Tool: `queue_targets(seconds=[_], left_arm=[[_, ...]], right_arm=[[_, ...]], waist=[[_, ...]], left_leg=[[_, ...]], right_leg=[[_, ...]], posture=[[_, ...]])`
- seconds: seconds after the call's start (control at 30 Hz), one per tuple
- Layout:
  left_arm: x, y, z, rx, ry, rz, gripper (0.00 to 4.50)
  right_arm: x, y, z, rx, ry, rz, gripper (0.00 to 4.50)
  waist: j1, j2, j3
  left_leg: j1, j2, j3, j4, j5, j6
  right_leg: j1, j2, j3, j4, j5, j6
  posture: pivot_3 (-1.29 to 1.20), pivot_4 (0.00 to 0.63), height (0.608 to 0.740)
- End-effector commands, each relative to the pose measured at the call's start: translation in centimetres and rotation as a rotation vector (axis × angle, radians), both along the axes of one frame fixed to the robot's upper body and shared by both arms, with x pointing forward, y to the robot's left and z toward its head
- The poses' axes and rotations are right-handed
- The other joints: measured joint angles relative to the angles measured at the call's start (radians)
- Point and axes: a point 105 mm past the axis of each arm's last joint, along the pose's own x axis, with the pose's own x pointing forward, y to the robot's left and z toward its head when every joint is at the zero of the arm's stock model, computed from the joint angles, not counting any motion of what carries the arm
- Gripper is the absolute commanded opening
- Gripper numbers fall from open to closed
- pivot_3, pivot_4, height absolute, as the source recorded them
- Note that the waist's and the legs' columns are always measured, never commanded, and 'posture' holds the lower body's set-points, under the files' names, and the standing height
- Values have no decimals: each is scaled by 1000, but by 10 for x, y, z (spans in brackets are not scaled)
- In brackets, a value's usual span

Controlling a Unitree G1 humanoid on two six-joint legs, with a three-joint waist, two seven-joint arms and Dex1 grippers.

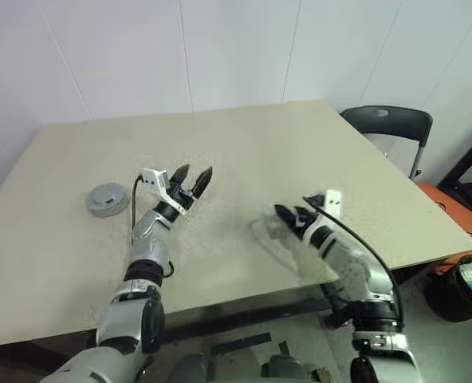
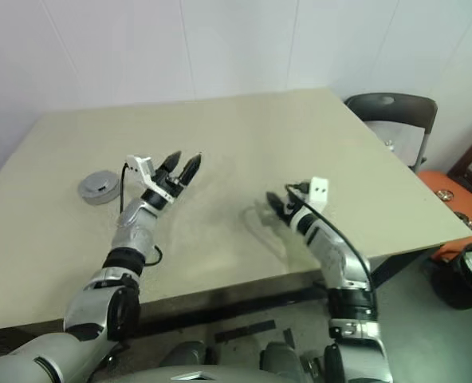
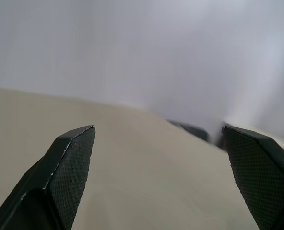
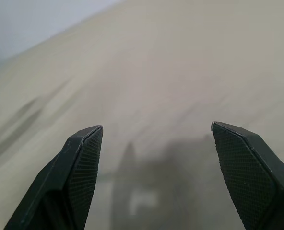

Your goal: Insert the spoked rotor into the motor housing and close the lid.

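The motor housing [image 1: 108,199] is sitting with its lid shut near the table's [image 1: 244,144] left edge. The left claw [image 1: 193,180] is hovering wide open above the table and the right claw is part open close to the table top, both empty and well apart from the housing, probably because the task looks finished.

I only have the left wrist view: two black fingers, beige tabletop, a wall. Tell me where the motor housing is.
Observer: The motor housing sits on the table, to the robot's left of the left tool, apart from it.
Operator: Report its lid.
Observer: The housing looks like a closed round puck from the head views; I cannot tell the lid apart, and no copper windings show.
Operator: Give me the right tool.
Observer: The right tool is part open close to the bare table top on the robot's right, holding nothing.
Operator: Name what is past the table.
Observer: A dark chair stands beyond the table's far right corner.
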Motion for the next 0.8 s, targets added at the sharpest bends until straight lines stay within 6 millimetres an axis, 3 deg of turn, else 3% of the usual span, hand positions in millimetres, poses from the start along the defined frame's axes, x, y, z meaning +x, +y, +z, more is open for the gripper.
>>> queue_targets(seconds=[0.03,0.17,0.27,0.43,0.6,0.8], left_arm=[[-5,-11,23,59,-103,-77,4476],[-10,-12,40,5,-144,-76,4476],[-17,-17,35,78,-158,-96,4476],[-29,-6,31,89,-159,-62,4476],[-40,-3,27,138,-156,-84,4476],[-38,-3,31,144,-157,-55,4476]], right_arm=[[15,-4,39,-116,-155,-31,3772],[26,6,51,-254,-202,23,3772],[31,12,50,-293,-207,48,3772],[36,27,49,-352,-220,126,3772],[37,39,56,-298,-237,140,3772],[33,51,47,-316,-237,187,3772]], waist=[[0,0,0],[-3,1,1],[-2,1,1],[-1,1,1],[0,1,1],[2,1,1]], left_leg=[[0,0,0,-1,0,0],[1,1,0,-1,0,0],[2,1,0,0,0,0],[3,1,0,0,0,0],[3,1,0,1,0,0],[3,1,0,1,0,0]], right_leg=[[0,0,0,0,0,0],[1,1,0,0,0,0],[3,1,0,0,0,0],[3,1,0,0,0,0],[3,1,0,0,0,0],[3,1,0,0,0,0]], posture=[[0,0,740],[0,0,740],[0,0,740],[0,0,740],[0,0,740],[0,0,740]])
